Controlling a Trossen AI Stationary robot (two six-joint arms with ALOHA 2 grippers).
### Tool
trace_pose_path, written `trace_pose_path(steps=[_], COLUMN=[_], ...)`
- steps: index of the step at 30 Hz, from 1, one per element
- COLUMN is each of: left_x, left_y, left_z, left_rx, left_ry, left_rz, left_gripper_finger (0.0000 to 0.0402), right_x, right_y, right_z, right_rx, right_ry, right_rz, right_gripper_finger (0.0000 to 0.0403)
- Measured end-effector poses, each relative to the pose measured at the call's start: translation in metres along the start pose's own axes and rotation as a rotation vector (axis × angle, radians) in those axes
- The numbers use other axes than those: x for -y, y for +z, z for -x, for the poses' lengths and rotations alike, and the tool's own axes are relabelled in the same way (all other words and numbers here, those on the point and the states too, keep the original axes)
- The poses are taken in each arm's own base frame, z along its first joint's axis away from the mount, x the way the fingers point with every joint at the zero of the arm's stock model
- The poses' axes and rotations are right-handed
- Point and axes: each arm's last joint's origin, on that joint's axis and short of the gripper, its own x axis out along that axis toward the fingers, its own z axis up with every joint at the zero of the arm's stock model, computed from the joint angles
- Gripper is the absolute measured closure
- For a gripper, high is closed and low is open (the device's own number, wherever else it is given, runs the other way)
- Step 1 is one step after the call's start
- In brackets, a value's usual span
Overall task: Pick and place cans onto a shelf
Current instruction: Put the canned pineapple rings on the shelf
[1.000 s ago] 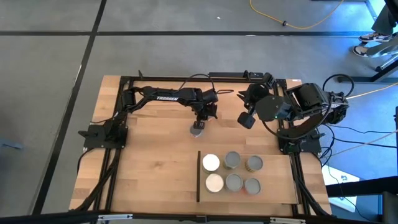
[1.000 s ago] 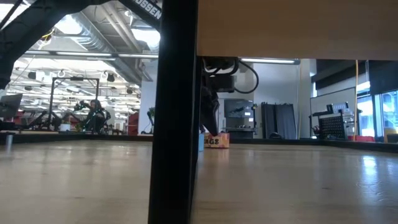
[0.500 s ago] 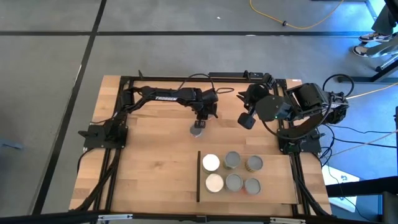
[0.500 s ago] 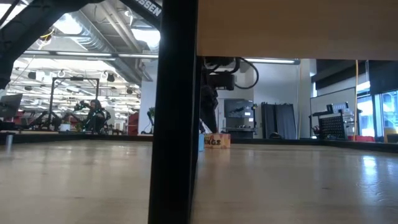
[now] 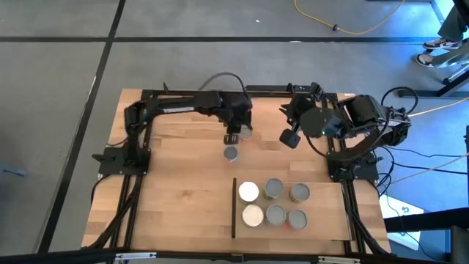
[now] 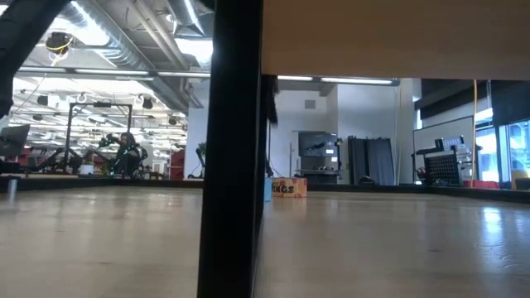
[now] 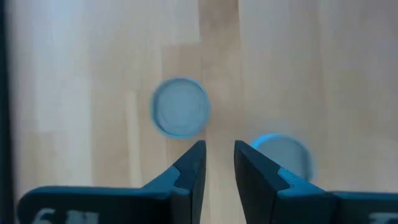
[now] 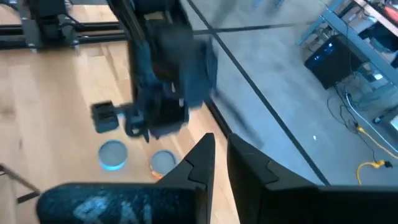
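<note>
A silver-topped can (image 5: 231,153) stands on its base on the tabletop in front of the shelf (image 5: 326,220); its blue label shows in the low view (image 6: 286,187). A second can (image 5: 246,133) stands just beyond it. Both show in the left wrist view (image 7: 181,107) (image 7: 283,155). My left gripper (image 5: 233,136) (image 7: 219,149) hangs above and between them, its fingers a narrow gap apart, holding nothing. My right gripper (image 5: 288,137) (image 8: 221,146) waits raised at the far right, slightly open and empty. Several cans (image 5: 275,202) stand on the shelf beside its dark strip (image 5: 234,207).
The black frame rails (image 5: 220,92) run along the table's far edge behind both arms. Bare wood (image 5: 176,198) lies left of the shelf. In the low view a dark upright (image 6: 232,149) hides part of the table.
My left gripper has risen off the silver-topped can and drawn back toward the table's far edge, leaving the low view. The can stays upright where it stood.
</note>
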Motion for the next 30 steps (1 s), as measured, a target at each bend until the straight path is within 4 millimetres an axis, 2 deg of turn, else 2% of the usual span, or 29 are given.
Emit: trace_pose_path(steps=[4,8,12,15,17,21,27,30], left_x=[0.003,0.009,0.017,0.023,0.026,0.032,0.04,0.043], left_y=[0.006,0.001,-0.014,-0.028,-0.037,-0.054,-0.075,-0.084], left_z=[0.063,0.121,0.172,0.202,0.219,0.243,0.266,0.275], left_rx=[0.107,0.233,0.335,0.39,0.415,0.436,0.439,0.438], left_ry=[0.029,0.062,0.083,0.104,0.127,0.157,0.182,0.181], left_rz=[0.058,0.085,0.151,0.205,0.238,0.274,0.279,0.28], left_gripper_finger=[0.0332,0.0333,0.0333,0.0333,0.0333,0.0333,0.0333,0.0333], right_x=[0.014,0.036,0.056,0.06,0.059,0.051,0.028,0.017], right_y=[0.002,0.005,0.007,0.008,0.009,0.008,0.001,-0.005], right_z=[-0.011,-0.027,-0.045,-0.069,-0.089,-0.128,-0.18,-0.204], right_rx=[-0.055,-0.106,-0.152,-0.202,-0.242,-0.32,-0.407,-0.463], right_ry=[0.062,0.105,0.228,0.268,0.263,0.367,0.42,0.429], right_rz=[-0.02,-0.06,-0.038,-0.002,0.014,0.075,0.247,0.275], right_gripper_finger=[0.0357,0.0357,0.0357,0.0357,0.0357,0.0357,0.0357,0.0357])
